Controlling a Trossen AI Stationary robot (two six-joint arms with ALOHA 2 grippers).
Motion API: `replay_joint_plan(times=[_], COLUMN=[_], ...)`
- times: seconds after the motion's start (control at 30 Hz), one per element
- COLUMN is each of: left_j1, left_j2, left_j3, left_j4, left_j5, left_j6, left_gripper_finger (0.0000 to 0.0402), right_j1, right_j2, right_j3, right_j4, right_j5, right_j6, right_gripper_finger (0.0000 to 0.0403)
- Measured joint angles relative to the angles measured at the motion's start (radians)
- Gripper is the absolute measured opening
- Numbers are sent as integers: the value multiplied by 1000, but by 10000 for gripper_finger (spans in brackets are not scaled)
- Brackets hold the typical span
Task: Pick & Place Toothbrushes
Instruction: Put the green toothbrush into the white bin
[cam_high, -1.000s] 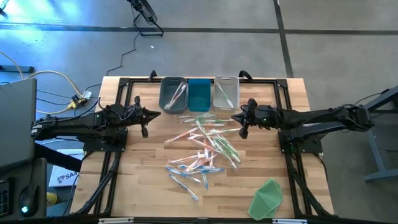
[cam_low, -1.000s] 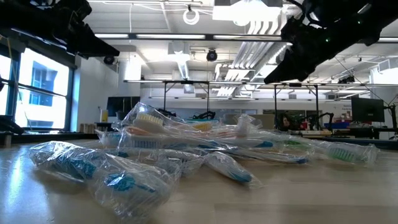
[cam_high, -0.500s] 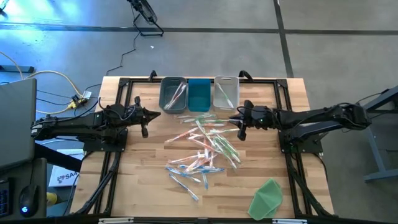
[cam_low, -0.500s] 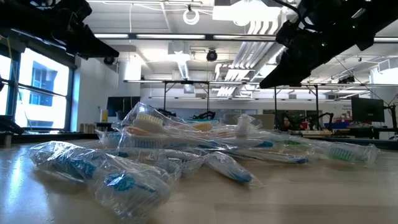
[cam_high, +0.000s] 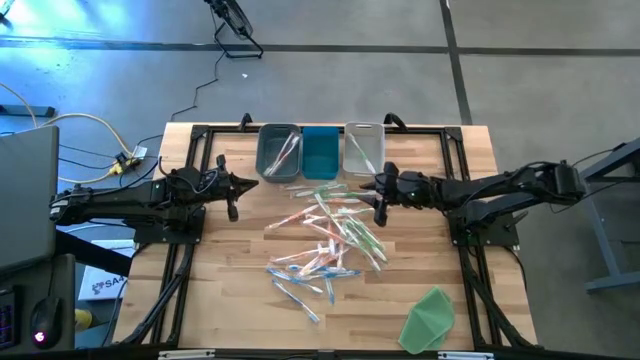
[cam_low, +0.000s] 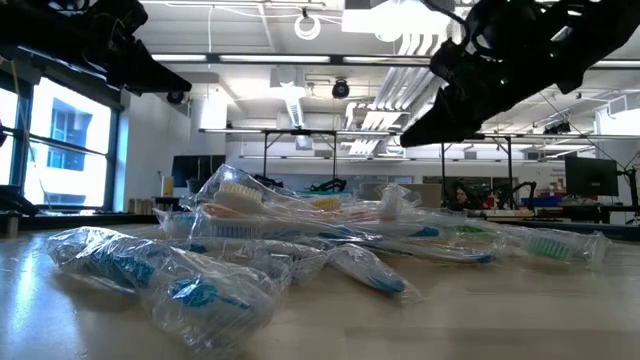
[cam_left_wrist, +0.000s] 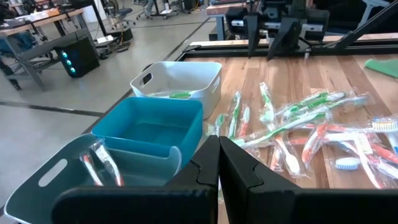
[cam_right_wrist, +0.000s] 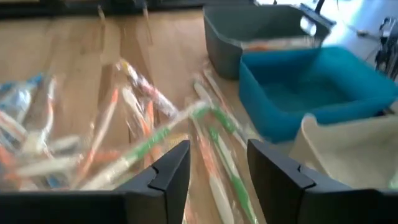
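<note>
Toothbrushes (cam_high: 325, 235): wrapped, scattered mid-tabletop (cam_high: 240, 300) — a few lie in the bins beyond
Right gripper (cam_high: 381, 195): jaws apart, empty, above the pile's far right edge
Left gripper (cam_high: 233, 187): jaws closed (parked left of the pile)
Bins (cam_high: 321, 151): grey, teal, white — far edge

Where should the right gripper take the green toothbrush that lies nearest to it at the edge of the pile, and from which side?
Probably at mid-handle, coming straight down from above. The green toothbrush lies flat in its clear wrapper, long and slim, so the fingers should close across its width. The right gripper is open just above it. Other wrapped brushes crowd beside it, so a side approach would likely push them.
</note>
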Motion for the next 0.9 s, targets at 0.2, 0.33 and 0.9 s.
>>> replay_joint_plan(times=[0.2, 0.33, 0.9], left_j1=[0, 0, 0], left_j2=[0, 0, 0], left_j3=[0, 0, 1], left_j4=[0, 1, 1], left_j5=[0, 0, 0], left_j6=[0, 0, -18], left_gripper_finger=[0, 0, 0], right_j1=[12, 27, 59], right_j2=[0, 3, 206], right_j3=[0, 0, 111], right_j4=[-71, -144, -407], right_j5=[2, 4, 50], right_j6=[8, 6, 6], right_gripper_finger=[147, 147, 146])
